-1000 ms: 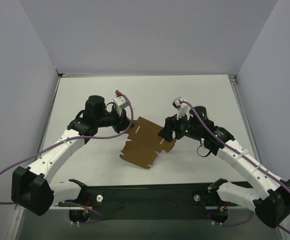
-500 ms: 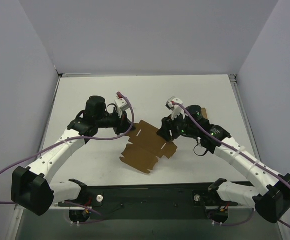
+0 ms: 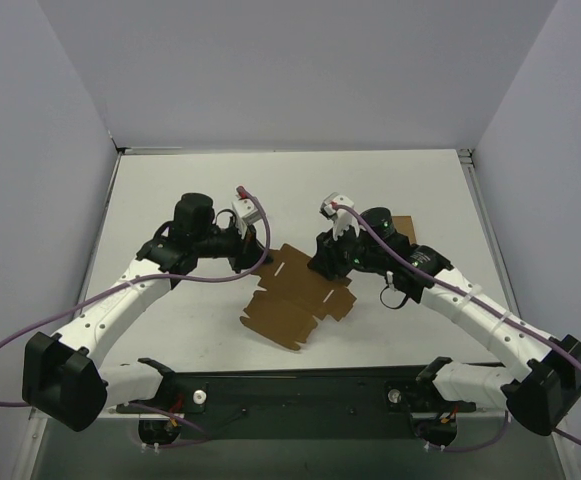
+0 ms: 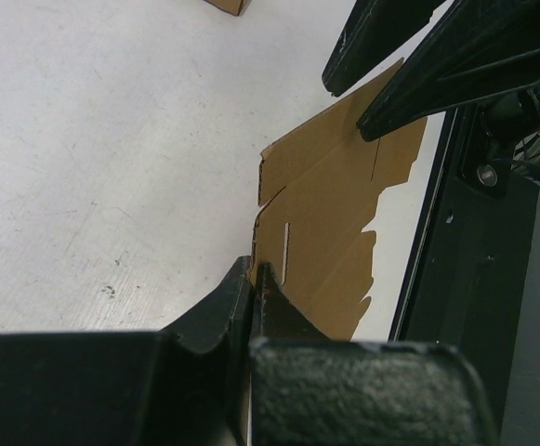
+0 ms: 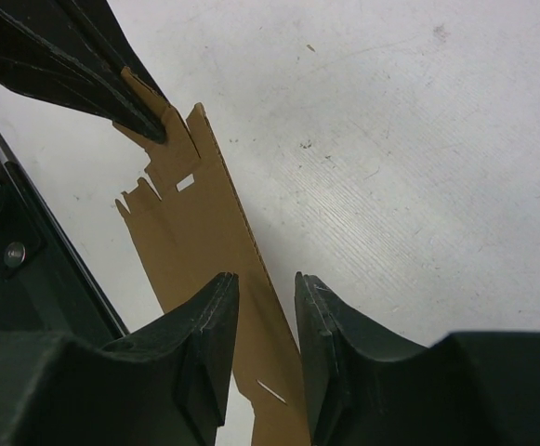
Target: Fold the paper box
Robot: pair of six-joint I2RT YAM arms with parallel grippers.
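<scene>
The paper box (image 3: 295, 297) is a flat brown kraft sheet with notched flaps and slits, held up over mid-table with its far edge well above the table top. My left gripper (image 3: 262, 258) is shut on the box's far-left corner; in the left wrist view the fingertips (image 4: 254, 271) pinch the sheet's edge (image 4: 330, 214). My right gripper (image 3: 321, 267) is open at the box's far-right edge. In the right wrist view its fingers (image 5: 265, 281) straddle the raised edge of the box (image 5: 190, 232) without closing on it.
A small plain brown cardboard rectangle (image 3: 402, 226) lies behind the right arm and shows at the top of the left wrist view (image 4: 228, 5). The black base rail (image 3: 300, 385) runs along the near table edge. Grey walls stand on three sides.
My right gripper has moved left, its open fingers now over the box's far-right edge. The box has shifted slightly. My left gripper has kept its hold.
</scene>
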